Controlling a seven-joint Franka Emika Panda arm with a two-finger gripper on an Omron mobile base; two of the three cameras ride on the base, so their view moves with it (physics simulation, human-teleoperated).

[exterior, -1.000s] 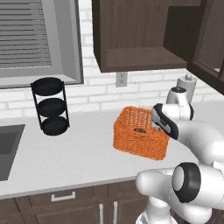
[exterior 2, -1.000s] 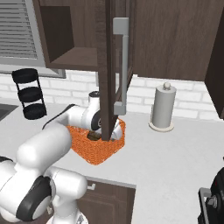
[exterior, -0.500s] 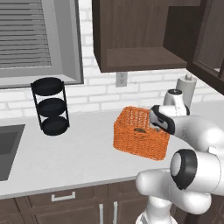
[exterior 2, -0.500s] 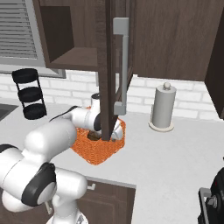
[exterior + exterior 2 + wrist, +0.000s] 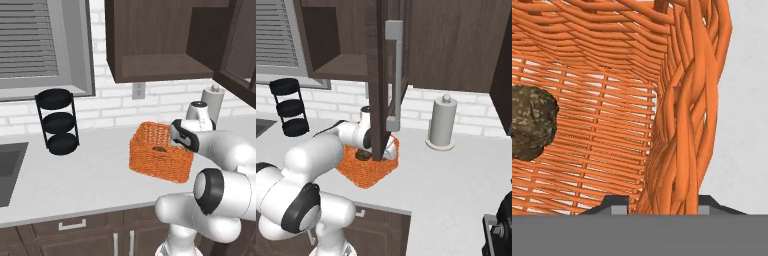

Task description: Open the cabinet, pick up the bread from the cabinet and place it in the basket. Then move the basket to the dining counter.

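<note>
The table (image 5: pixel 75 180) carries everything, and the cabinet (image 5: pixel 155 40) above it stands open, its door (image 5: pixel 387 75) swung out toward the right base camera with the handle (image 5: pixel 397 75) facing it; neither has changed in the last second. The arm (image 5: pixel 225 150) has shifted a little: in the left base view its elbow now sits higher than a second ago, while the wrist has stayed at the basket's 3 o'clock side. The basket (image 5: pixel 161 159) rests on the table in the same spot, at 5 o'clock from the open cabinet, with the paper towel roll (image 5: pixel 442 122) standing well apart at its 2 o'clock in the right base view and the black rack (image 5: pixel 59 122) far off at 9 o'clock in the left one. The gripper (image 5: pixel 657 207) is down at the basket's rim; in the hand view its two fingertips (image 5: pixel 614 206) stand either side of the woven wall (image 5: pixel 687 115), one inside and one outside, but whether they press on the wicker I cannot tell. The bread (image 5: pixel 529 122) lies on the basket floor, at 9 o'clock in the hand view and apart from the wall, and shows as a dark lump inside the basket in the left base view, unmoved.
</note>
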